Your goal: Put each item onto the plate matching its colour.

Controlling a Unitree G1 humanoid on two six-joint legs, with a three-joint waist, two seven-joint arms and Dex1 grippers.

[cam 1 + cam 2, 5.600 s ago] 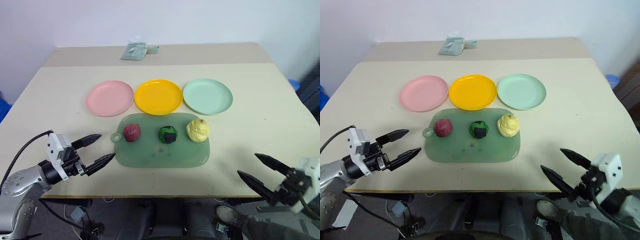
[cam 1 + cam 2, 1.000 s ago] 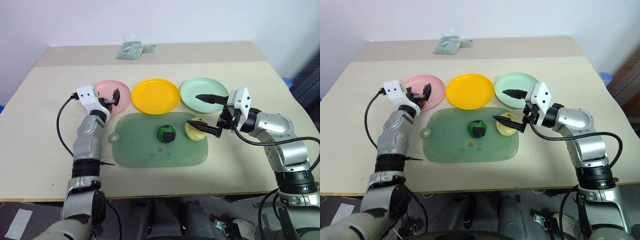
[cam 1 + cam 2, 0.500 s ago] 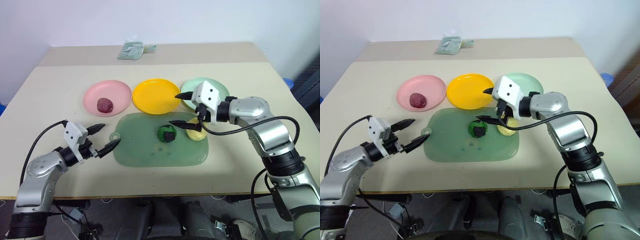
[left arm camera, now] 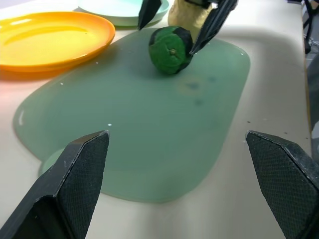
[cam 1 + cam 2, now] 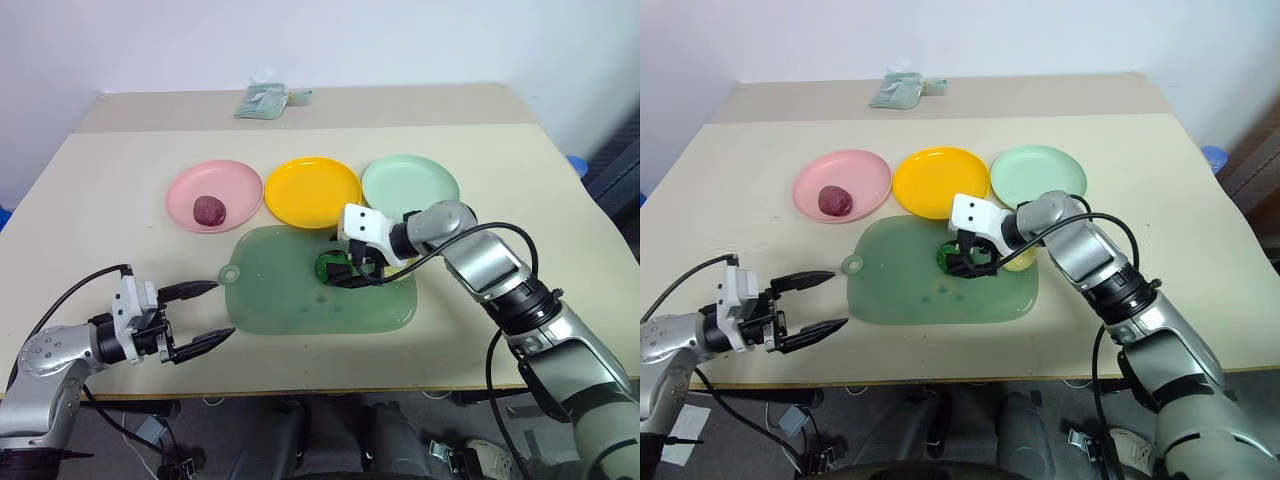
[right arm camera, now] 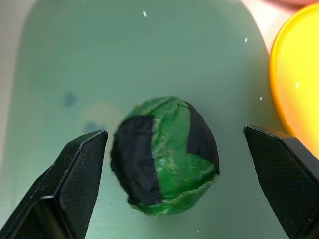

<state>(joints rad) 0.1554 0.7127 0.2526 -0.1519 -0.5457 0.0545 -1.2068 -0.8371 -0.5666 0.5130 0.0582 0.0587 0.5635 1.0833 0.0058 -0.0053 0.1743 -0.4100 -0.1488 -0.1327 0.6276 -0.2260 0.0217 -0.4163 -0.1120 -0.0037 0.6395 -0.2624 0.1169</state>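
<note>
The maroon ball [image 5: 208, 209] lies on the pink plate [image 5: 235, 184]. The yellow plate [image 5: 312, 191] and the mint green plate [image 5: 410, 185] beside it hold nothing. The green ball with black patches [image 5: 335, 268] rests on the mat, and my right gripper [image 6: 174, 132] stands open with one finger on each side of it, pointing leftward and down. Right behind that gripper sits the pale yellow ball [image 5: 1021, 261], partly hidden by it. My left gripper [image 5: 222, 310] hangs open and empty near the table's front edge, left of the mat, aimed at the green ball [image 4: 171, 50].
A translucent green mat [image 5: 300, 310] with a handle hole [image 5: 233, 273] lies in front of the plates. A grey-green packet [image 5: 262, 100] sits at the table's far edge. Bare tabletop [image 5: 520, 230] stretches to the right of the plates.
The maroon ball went from the mat onto the pink plate, and my left gripper let go and drew back to the front edge. My right gripper swung left from the yellow ball and sank around the green ball.
</note>
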